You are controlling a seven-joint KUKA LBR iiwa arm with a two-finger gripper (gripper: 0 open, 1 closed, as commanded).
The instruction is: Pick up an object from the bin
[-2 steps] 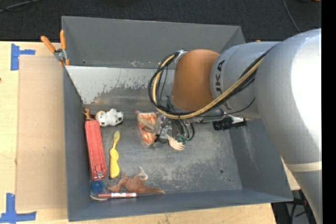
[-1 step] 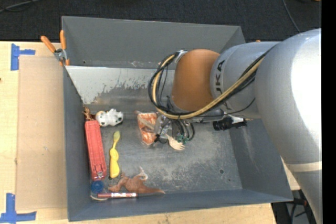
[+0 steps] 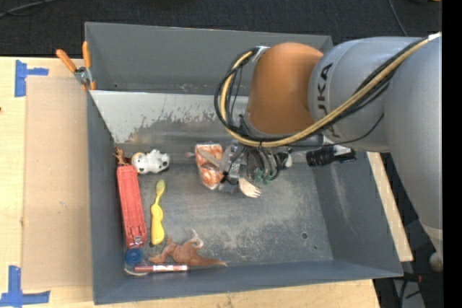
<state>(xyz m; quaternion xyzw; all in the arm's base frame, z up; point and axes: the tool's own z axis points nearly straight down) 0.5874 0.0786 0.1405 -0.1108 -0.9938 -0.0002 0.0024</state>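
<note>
Grey bin (image 3: 310, 223) walls slope down to the floor, where the gripper (image 3: 237, 175) sits low, just beside an orange and white packet (image 3: 208, 164) and a little pale fork (image 3: 250, 190). I cannot tell if it is pinching anything (the arm (image 3: 361, 94) hides its tip), so I think the grab and the lift are both left to do.

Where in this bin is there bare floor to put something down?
The bin floor's right half, from the pale fork to the right wall, is bare. A smaller patch lies between the yellow stick and the orange-and-white packet. The left edge is crowded: red bar, white toy, brown lizard-like toy.
</note>
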